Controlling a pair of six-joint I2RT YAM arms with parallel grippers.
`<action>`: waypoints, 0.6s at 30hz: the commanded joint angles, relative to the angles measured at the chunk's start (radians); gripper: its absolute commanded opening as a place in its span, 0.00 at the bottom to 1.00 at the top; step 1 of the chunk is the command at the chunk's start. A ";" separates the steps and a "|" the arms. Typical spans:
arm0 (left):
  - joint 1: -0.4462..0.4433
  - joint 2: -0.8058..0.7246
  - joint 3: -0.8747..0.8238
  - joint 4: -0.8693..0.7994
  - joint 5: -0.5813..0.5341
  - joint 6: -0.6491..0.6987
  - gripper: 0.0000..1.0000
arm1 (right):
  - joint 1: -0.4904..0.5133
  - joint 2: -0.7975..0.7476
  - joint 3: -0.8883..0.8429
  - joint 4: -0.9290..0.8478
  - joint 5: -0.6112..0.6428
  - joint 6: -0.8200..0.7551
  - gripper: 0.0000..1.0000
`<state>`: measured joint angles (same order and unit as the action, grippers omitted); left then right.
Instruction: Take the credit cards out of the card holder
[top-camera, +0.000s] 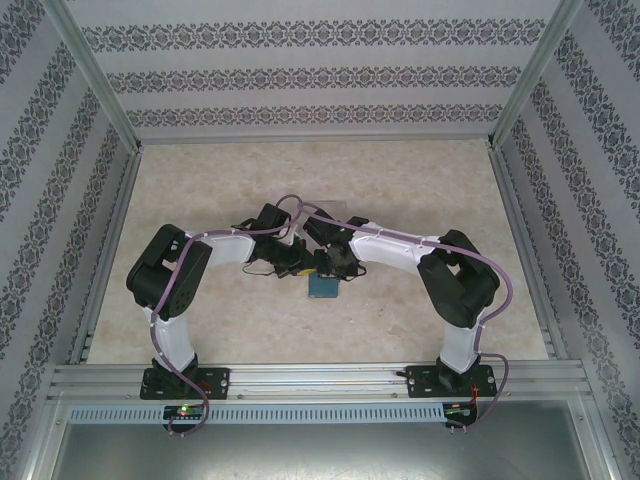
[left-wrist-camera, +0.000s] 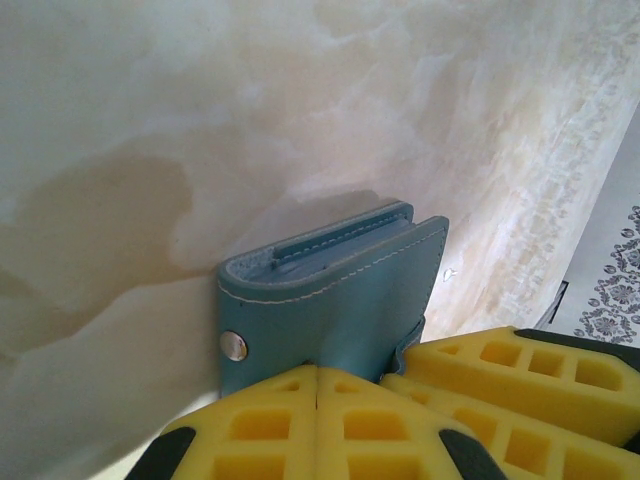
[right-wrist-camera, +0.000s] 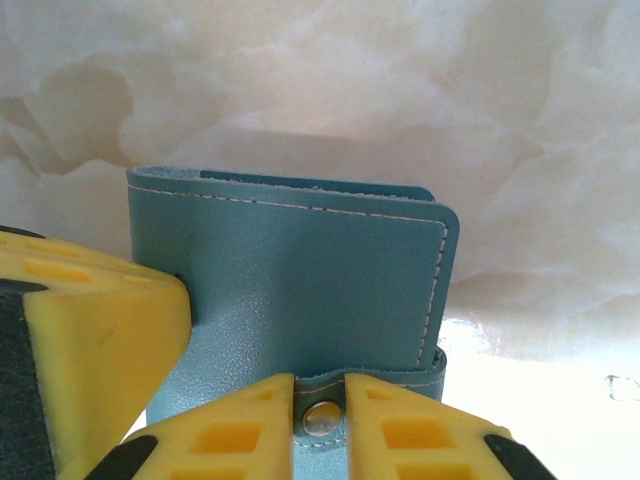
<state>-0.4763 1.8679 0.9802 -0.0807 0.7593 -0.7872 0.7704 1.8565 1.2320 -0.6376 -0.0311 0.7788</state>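
The teal card holder (top-camera: 322, 289) is folded shut and lying under both grippers on the middle of the table. My left gripper (left-wrist-camera: 318, 372) is shut, pressing down on the cover of the card holder (left-wrist-camera: 340, 300). My right gripper (right-wrist-camera: 320, 385) has its jaws against both sides of the closing tab (right-wrist-camera: 322, 415), below the holder's cover (right-wrist-camera: 300, 280). One left finger (right-wrist-camera: 100, 340) presses on the cover at the left of the right wrist view. The right fingers (left-wrist-camera: 500, 370) lie beside the holder in the left wrist view. The credit cards are hidden inside.
The marbled beige tabletop (top-camera: 420, 190) lies under the holder. Aluminium rails (top-camera: 300, 378) frame the near edge and sides, and patterned walls (top-camera: 300, 75) enclose the table. Both arms bend inward from their bases at the near edge.
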 joint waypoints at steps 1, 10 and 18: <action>-0.003 0.029 -0.021 -0.017 -0.035 0.009 0.00 | -0.005 -0.028 -0.028 -0.061 0.072 -0.010 0.16; 0.008 0.040 -0.019 -0.036 -0.038 0.023 0.00 | -0.036 -0.086 -0.062 -0.066 0.089 -0.018 0.11; 0.012 0.045 -0.019 -0.044 -0.041 0.031 0.00 | -0.063 -0.124 -0.085 -0.079 0.096 -0.029 0.10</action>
<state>-0.4759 1.8732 0.9798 -0.0811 0.7685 -0.7860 0.7204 1.7584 1.1664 -0.6727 0.0227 0.7708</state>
